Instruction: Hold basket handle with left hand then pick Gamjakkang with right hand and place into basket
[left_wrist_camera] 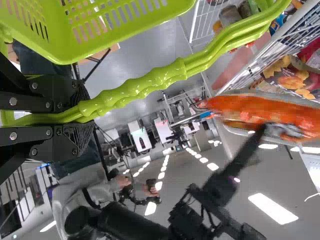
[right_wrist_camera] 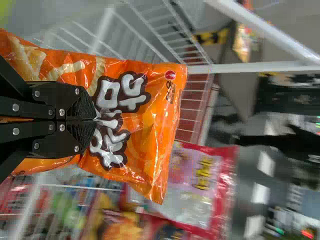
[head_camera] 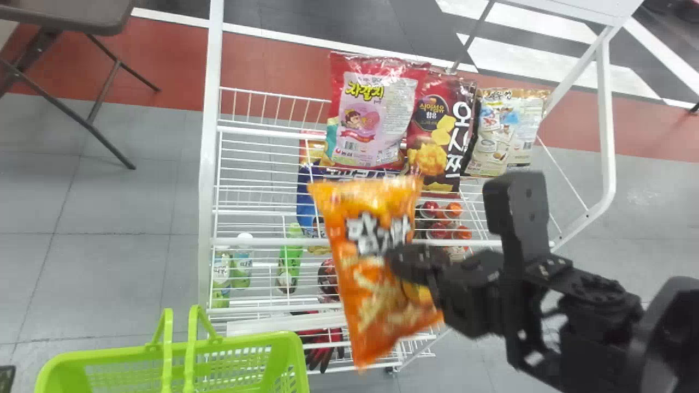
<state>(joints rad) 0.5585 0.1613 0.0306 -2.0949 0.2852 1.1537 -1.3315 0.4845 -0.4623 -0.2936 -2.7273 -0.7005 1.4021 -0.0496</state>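
In the head view, my right gripper (head_camera: 407,267) is shut on the orange Gamjakkang bag (head_camera: 368,300), in front of the rack and to the right of the green basket (head_camera: 284,341). The right wrist view has my right gripper (right_wrist_camera: 95,120) pinching the middle of the bag (right_wrist_camera: 150,150), whose printed front shows. In the left wrist view, my left gripper (left_wrist_camera: 86,118) is shut around the ribbed part of the green handle (left_wrist_camera: 145,87); the basket (left_wrist_camera: 110,30) is beside it.
A white wire rack (head_camera: 256,210) stands ahead, with a pink-and-red snack bag (head_camera: 371,117), a dark red bag (head_camera: 439,128), several bottles and cans. Its white frame post (head_camera: 210,136) rises behind the basket. A folding table (head_camera: 82,13) is far left.
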